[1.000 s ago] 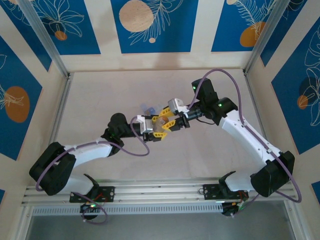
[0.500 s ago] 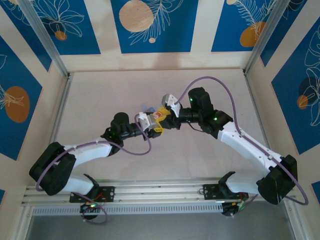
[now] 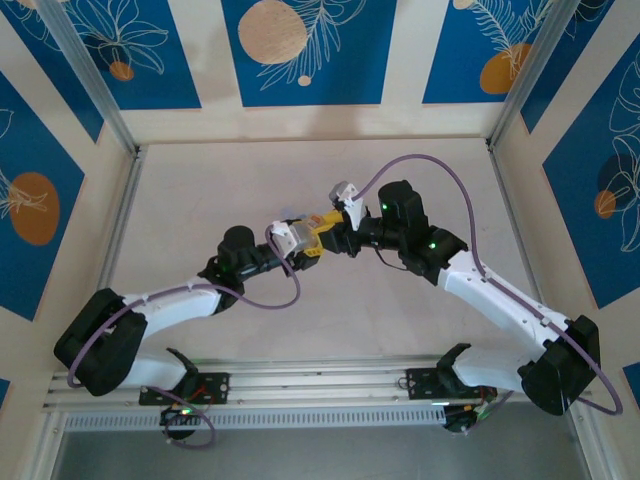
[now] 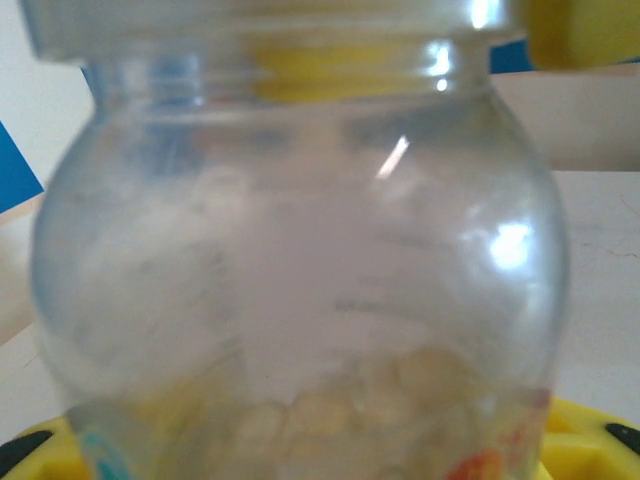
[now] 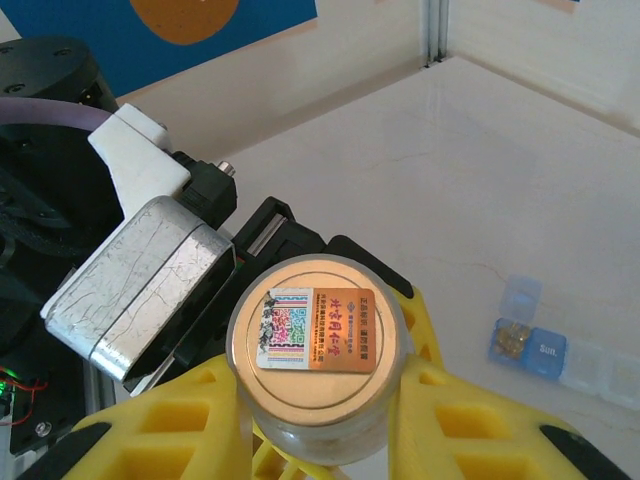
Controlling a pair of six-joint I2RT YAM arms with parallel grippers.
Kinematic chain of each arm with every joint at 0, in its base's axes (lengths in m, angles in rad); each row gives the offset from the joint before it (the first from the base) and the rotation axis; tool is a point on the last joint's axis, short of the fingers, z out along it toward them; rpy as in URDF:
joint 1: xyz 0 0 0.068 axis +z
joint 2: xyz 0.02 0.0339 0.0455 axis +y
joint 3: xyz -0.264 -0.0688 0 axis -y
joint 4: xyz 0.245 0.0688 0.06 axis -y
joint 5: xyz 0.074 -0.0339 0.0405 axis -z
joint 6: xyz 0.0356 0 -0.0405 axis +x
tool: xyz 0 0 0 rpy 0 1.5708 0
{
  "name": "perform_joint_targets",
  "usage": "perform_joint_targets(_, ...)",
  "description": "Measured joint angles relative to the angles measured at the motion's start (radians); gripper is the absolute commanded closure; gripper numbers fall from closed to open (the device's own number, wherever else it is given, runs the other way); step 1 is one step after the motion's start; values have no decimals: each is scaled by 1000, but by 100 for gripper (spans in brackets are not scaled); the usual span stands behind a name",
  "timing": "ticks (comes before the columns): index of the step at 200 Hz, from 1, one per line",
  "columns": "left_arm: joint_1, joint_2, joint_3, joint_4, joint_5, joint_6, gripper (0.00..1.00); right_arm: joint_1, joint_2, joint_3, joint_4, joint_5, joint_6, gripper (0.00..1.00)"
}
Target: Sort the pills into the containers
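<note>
Pills [image 4: 330, 400]: tan mass seen in vial [image 4: 300, 250], clamped by left gripper [image 3: 303, 243]. Right gripper [image 5: 315, 380] is closed around cap [image 5: 315, 335], at an angle to the vial's long axis; pill box [image 5: 530, 340] lies right of its fingers.

The left arm [image 3: 170, 300] and right arm [image 3: 500, 290] bend inward, elbows out, wrists meeting mid-table. The left gripper [image 3: 298, 244] clamps a jar [image 4: 300, 280] (low on its body). The right gripper [image 3: 327, 228] faces it, yellow fingers [image 5: 185, 420] hugging the jar's lid.
</note>
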Motion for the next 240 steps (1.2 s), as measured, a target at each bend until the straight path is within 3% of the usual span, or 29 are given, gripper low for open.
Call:
perform_joint_targets(74,0,-2,-2,8,6,-19,100,-26,-17,-11,-9,-6,59,69)
perform_joint_targets(90,0,-2,-2,9,11,-18,100,-30,-22,-15,-9,-13,62,63)
perform_joint_targets(114,0,-8,-2,8,34,-10,100,-41,-34,-19,-10,-41,35,45)
perform_joint_targets(139,-1,-19,-2,26,82,-6,100,-65,-61,-20,-18,-83,-55,35)
perform_joint_targets(186,15,-55,5,71,259,-11,100,-198,-86,41,-154,-293,-309,34)
perform_joint_targets(240,18,-67,17,41,392,-8,100,-203,-31,185,-285,-531,-618,34)
